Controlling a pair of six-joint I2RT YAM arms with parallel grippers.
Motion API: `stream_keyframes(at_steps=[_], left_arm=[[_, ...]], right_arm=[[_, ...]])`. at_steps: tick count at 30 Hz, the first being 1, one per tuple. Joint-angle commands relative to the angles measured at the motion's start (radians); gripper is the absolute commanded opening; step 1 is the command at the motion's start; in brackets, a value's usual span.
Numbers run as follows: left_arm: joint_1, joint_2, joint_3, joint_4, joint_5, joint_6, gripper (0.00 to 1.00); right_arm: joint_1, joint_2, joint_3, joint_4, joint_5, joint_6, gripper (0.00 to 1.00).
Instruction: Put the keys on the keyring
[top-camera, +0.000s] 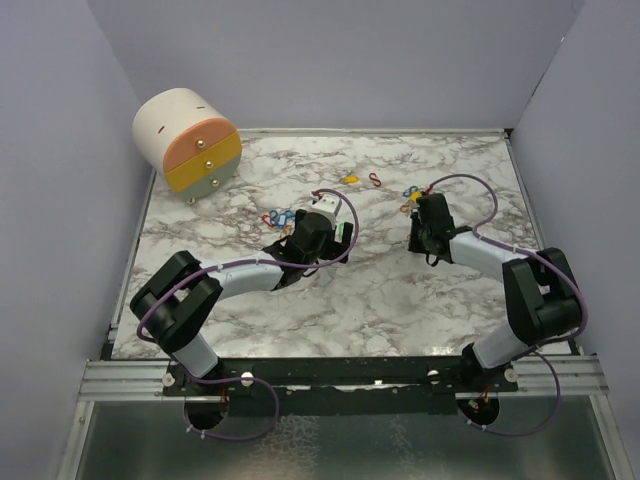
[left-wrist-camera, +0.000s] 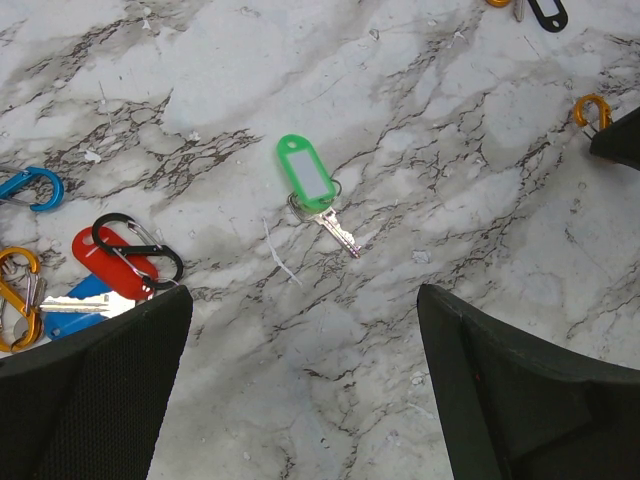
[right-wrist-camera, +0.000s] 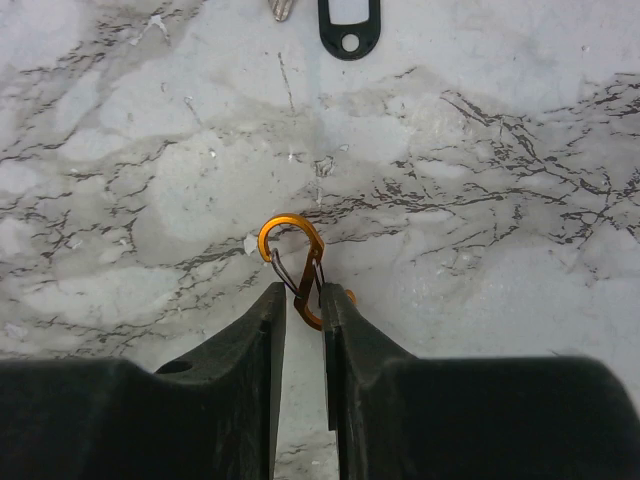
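My right gripper (right-wrist-camera: 300, 296) is slightly open around an orange S-shaped clip's lower half, just above the marble. A black key tag (right-wrist-camera: 349, 26) lies ahead of it. My left gripper (left-wrist-camera: 305, 335) is open and empty, its fingers (left-wrist-camera: 100, 390) wide apart above bare marble. A green key tag (left-wrist-camera: 305, 173) with a small metal key lies just ahead of it. To its left lie a red tag (left-wrist-camera: 105, 258) under a black clip (left-wrist-camera: 137, 250) and a blue tag (left-wrist-camera: 82, 293). In the top view the left gripper (top-camera: 315, 230) and right gripper (top-camera: 426, 212) are mid-table.
An orange clip (left-wrist-camera: 18, 292) and a blue clip (left-wrist-camera: 30, 187) lie at the left. A yellow tag (top-camera: 349, 179) and a red S clip (top-camera: 375, 180) lie farther back. A round cream drawer box (top-camera: 188, 140) stands at the back left. Grey walls surround the table.
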Motion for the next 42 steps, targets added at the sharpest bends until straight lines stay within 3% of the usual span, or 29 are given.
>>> stream_keyframes(at_steps=[1,13,15,17,19,28,37,42], left_arm=[[0.005,-0.027,-0.010,0.019,0.017,0.000,0.97],[0.005,-0.033,-0.010,0.020,0.028,-0.005,0.97],[0.006,-0.030,-0.008,0.020,0.031,-0.005,0.96],[0.006,-0.032,-0.010,0.020,0.029,-0.005,0.96],[0.006,-0.034,-0.011,0.022,0.029,-0.005,0.96],[0.010,-0.030,-0.013,0.064,0.128,-0.005,0.95],[0.067,-0.039,-0.059,0.173,0.344,-0.065,0.74],[0.092,-0.027,-0.080,0.247,0.430,-0.103,0.68]], right_arm=[[0.007,-0.081,-0.016,0.004,-0.042,-0.008,0.22],[0.012,-0.091,-0.007,-0.012,-0.135,-0.038,0.27],[0.019,-0.082,-0.001,-0.012,-0.143,-0.043,0.22],[0.026,-0.064,0.003,-0.013,-0.145,-0.046,0.08],[0.035,-0.045,0.007,-0.009,-0.151,-0.055,0.01],[0.143,0.012,0.033,0.043,-0.183,-0.134,0.01],[0.159,-0.113,-0.049,0.215,-0.355,-0.136,0.01],[0.159,-0.152,-0.061,0.244,-0.419,-0.133,0.01]])
